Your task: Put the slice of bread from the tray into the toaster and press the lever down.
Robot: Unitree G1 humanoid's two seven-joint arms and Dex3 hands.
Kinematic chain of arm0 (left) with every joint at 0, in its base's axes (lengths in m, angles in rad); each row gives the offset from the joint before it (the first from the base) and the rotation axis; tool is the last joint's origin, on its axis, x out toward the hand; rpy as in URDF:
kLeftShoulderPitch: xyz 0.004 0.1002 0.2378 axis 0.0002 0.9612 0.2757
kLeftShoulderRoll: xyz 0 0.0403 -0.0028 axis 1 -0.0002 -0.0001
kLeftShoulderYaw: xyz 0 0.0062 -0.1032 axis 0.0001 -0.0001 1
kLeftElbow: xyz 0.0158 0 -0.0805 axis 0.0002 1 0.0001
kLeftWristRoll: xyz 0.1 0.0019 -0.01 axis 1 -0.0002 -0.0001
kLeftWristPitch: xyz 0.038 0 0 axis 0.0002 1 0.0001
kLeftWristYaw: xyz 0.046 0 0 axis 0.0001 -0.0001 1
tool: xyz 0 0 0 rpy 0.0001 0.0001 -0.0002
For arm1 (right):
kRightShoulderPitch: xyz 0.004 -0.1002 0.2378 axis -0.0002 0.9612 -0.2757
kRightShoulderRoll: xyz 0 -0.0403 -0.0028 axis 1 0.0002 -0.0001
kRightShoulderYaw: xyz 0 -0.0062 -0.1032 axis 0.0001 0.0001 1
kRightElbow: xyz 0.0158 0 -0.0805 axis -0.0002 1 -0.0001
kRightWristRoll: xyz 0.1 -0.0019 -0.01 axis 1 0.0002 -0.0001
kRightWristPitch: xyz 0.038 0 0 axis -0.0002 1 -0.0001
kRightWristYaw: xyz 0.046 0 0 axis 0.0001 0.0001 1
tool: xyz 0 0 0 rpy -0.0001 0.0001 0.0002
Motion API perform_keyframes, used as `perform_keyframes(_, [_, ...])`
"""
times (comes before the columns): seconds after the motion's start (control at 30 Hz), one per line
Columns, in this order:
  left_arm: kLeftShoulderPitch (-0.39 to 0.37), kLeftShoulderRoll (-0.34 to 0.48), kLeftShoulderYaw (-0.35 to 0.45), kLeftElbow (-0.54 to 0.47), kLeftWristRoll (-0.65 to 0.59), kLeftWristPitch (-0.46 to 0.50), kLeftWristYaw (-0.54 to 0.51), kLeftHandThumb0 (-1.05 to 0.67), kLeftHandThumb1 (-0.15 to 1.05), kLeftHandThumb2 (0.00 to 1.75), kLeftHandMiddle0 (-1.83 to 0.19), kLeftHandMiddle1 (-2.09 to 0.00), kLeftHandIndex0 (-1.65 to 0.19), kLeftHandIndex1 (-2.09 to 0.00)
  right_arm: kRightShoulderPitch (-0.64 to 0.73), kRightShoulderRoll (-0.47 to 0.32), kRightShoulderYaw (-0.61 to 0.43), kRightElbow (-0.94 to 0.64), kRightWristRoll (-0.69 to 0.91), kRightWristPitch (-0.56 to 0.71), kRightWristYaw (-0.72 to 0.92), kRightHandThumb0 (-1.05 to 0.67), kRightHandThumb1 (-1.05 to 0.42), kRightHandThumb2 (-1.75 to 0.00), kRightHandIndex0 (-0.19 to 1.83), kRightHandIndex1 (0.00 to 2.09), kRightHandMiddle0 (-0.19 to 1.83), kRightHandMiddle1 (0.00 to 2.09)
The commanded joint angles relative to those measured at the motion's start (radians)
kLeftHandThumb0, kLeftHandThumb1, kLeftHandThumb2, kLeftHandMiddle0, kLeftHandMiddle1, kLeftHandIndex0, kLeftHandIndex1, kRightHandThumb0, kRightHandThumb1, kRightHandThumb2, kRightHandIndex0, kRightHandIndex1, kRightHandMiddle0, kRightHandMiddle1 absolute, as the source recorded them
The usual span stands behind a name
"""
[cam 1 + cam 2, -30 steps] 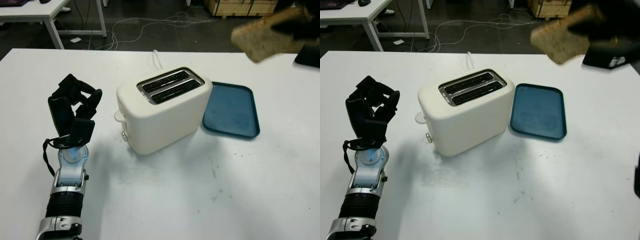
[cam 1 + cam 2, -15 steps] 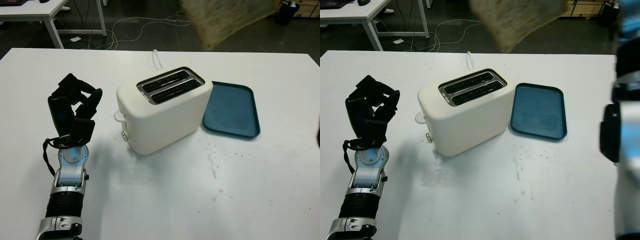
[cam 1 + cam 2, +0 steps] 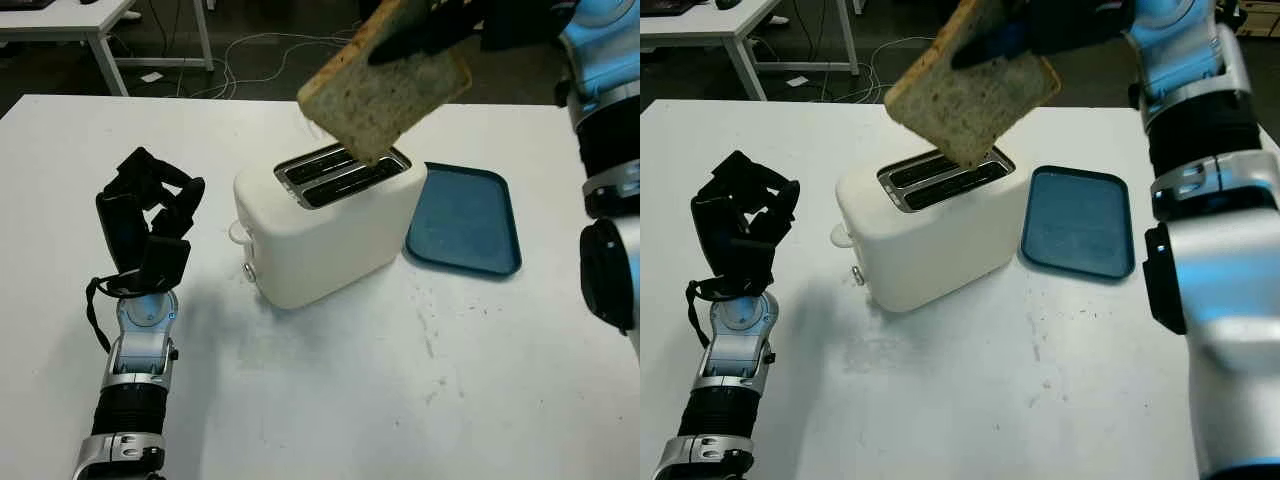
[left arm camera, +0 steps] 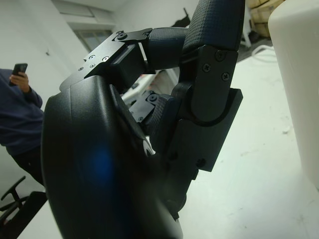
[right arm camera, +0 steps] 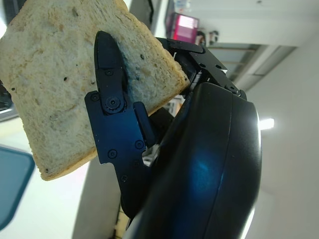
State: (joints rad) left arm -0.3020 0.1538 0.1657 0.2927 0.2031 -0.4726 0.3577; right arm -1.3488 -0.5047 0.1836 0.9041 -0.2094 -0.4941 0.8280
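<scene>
**Now: bread held over the toaster, slots still empty**

Pinched in the right hand (image 3: pixel 430 25), fingers (image 5: pixel 112 107) clamped across the face of the slice of bread (image 3: pixel 385 90). Held high above the white toaster (image 3: pixel 325 225), tilted, lowest corner pointing down toward the far slot (image 3: pixel 328 160) but apparently not inside it. Blue tray (image 3: pixel 465 222) bare, lying just right of the toaster on the white table (image 3: pixel 400 400). Left hand (image 3: pixel 145 225) parked upright on the near left of the table, fingers curled, holding nothing.

To do this step well:

- Turn the slice until its bottom edge runs parallel with the slot, not corner-first.
- Bring it square over one slot, face in line with the slot's length, before lowering.
- Lower straight down and slowly; likely to catch on the slot rim if tilted.
- Release only once most of the slice sits inside, fingers kept clear of the rim.
- Expect soft, bendable bread; avoid squeezing harder.

Lever apparently on the toaster's near left end, above a small knob (image 3: pixel 248 270); not yet pressed, by the look of it.
</scene>
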Motion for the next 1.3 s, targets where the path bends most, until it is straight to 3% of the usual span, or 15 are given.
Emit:
perform_keyframes(0.0, [0.011, -0.004, -0.004, -0.011, 0.014, 0.005, 0.01, -0.98, 0.92, 0.21, -1.02, -1.66, -0.82, -1.47, 0.017, 0.007, 0.006, -0.002, 0.01, -0.023, 0.015, -0.49, -0.92, -0.42, 1.07, 1.75, 0.82, 1.75])
perform_keyframes(0.4, [0.013, -0.009, -0.002, -0.012, -0.003, 0.002, -0.001, -0.98, 0.92, 0.19, -1.01, -1.65, -0.82, -1.46, 0.024, -0.012, 0.05, 0.002, -0.035, -0.003, 0.038, -0.46, -0.92, -0.46, 1.07, 1.75, 0.8, 1.75])
perform_keyframes(0.9, [0.015, -0.011, -0.006, -0.014, 0.014, 0.009, 0.012, -0.99, 0.92, 0.21, -1.02, -1.65, -0.82, -1.46, -0.001, -0.032, 0.186, -0.022, -0.262, -0.215, -0.115, -0.45, -0.92, -0.38, 1.12, 1.75, 0.87, 1.75])
perform_keyframes(1.27, [0.016, -0.02, -0.004, -0.015, 0.013, 0.002, 0.011, -0.99, 0.92, 0.21, -1.02, -1.65, -0.81, -1.46, -0.018, 0.015, 0.26, -0.048, -0.326, -0.278, -0.127, -0.45, -0.92, -0.34, 1.14, 1.75, 0.89, 1.75])
